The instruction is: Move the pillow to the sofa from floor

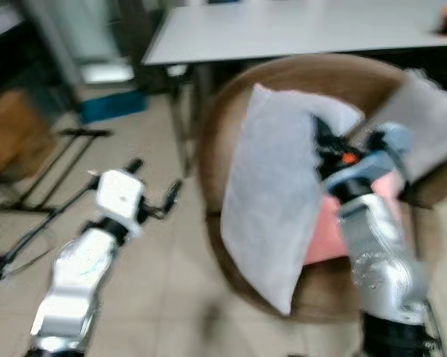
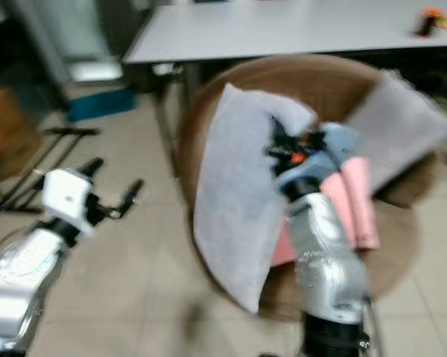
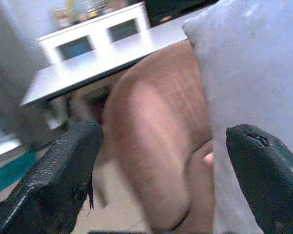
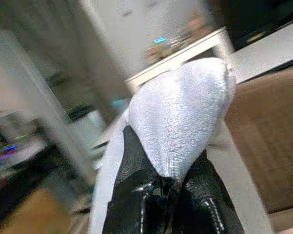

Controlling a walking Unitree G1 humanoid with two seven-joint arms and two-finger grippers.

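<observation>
I am holding the soft pale grey fabric pillow (image 1: 271, 193) in the right hand (image 1: 323, 149), whose black fingers are clamped together on a bunched fold near its top edge, as the right wrist view shows plainly. The pillow is hanging upright, off the floor, draped against the front of the round brown upholstered sofa chair (image 1: 312, 82), its lower corner pointing down toward six o'clock. A second grey cushion (image 1: 424, 123) is resting on the seat at about two o'clock, with something pink (image 1: 331, 227) lying in front of it. The left hand (image 1: 155, 190) is hovering over the tiled floor at nine o'clock from the pillow, fingers spread apart and gripping nothing. Behind the chair, at twelve o'clock, the white worktop (image 1: 297, 30) is standing. I am judging the pillow to be light, limp and squashy, so it will sag and swing from a pinch; a grip on a thick fold or corner should hold, as thin fabric may slip
</observation>
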